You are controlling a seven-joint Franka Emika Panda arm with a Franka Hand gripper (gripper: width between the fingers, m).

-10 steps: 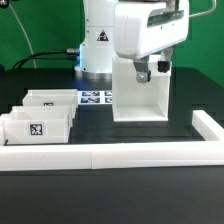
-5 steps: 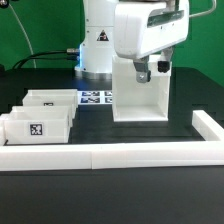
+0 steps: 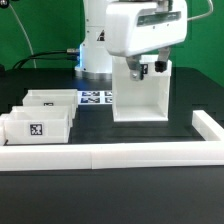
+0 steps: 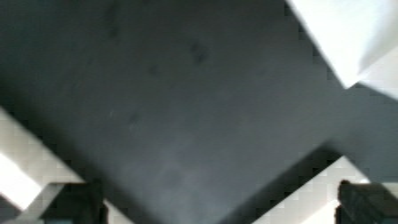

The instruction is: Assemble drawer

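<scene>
The casing stands upright on the bench, with the gripper at its top edge, fingers spread wide and holding nothing. Two trays sit toward the exterior view's left. A rail lies in front and the marker board behind.

The pincer hangs at the upright casing, with the trays nearby.

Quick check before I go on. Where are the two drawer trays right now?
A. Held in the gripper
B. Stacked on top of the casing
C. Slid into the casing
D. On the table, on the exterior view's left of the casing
D: the nearer tray and the farther tray both sit on the table, on the exterior view's left of the casing, whose open front shows nothing inside.
</scene>
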